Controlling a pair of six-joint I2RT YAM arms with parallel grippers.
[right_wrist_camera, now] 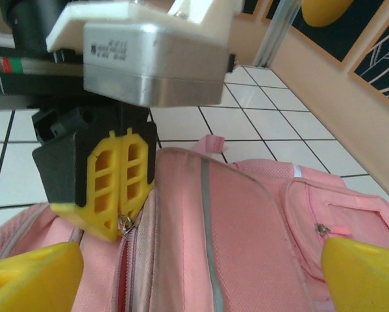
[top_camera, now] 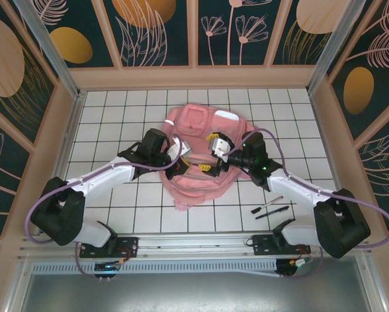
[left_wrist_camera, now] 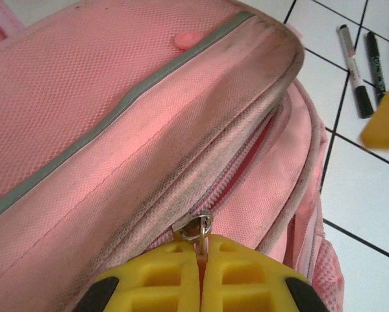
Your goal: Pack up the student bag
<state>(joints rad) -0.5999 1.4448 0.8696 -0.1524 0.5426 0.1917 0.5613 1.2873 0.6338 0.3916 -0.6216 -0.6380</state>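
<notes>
**Left tool pinching the zip pull, right tool spread wide over the bag**

The student bag (top_camera: 200,187) is lying flat in the middle of the white tiled table (top_camera: 116,117), near the centre of the overhead frame, with both arms reaching in over it from the lower corners.

The left tool (top_camera: 183,156) is coming in from the left. In its own wrist view its yellow fingers (left_wrist_camera: 175,276) are pressing together at the bottom centre of the frame, clamping the small metal zip pull (left_wrist_camera: 199,226) on a zip line that is running up and to the right across the pink fabric. A grey stripe (left_wrist_camera: 116,117) is crossing the panel above that zip. The right wrist view is showing the same grip from the other side: the left tool (right_wrist_camera: 124,218) is closing on the zip pull (right_wrist_camera: 125,224) at centre left.

The right tool (top_camera: 210,153) is hovering over the bag's right half. Its fingers (right_wrist_camera: 32,276) are sitting far apart in the two bottom corners of its wrist view, gripping nothing.

Two pens (top_camera: 270,207) are lying on the tiles at lower right, apart from the bag.
</notes>
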